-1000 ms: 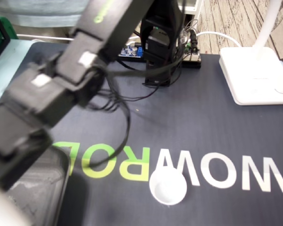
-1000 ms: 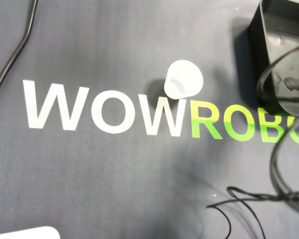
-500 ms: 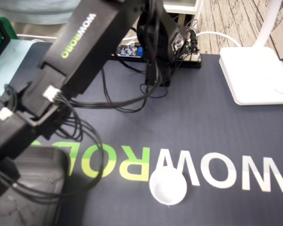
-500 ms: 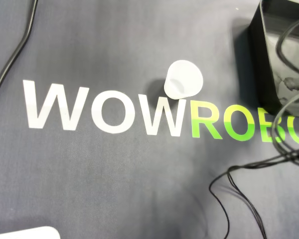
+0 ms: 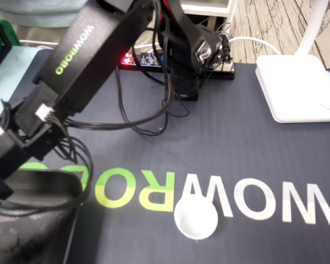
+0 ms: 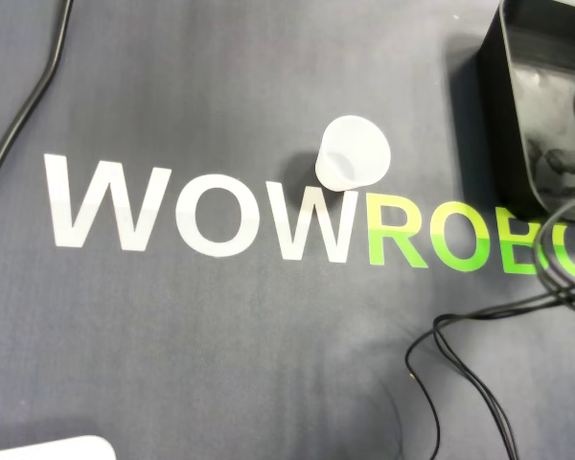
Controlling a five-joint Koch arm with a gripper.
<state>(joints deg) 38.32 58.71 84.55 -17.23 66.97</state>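
Standing on mat (image 5: 253, 154), white cup (image 5: 196, 219), well apart from arm (image 5: 82, 60), pincer apparently off-frame, state untellable

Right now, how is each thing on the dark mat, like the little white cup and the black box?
Small white plastic cup: upright, open end up, looks empty.
Black plastic bin: open-topped, nothing clearly inside.
Black robot arm: reaching over the bin, gripper out of view.
White lamp base: flat at the mat's corner.
Red light on the circuit board: lit.
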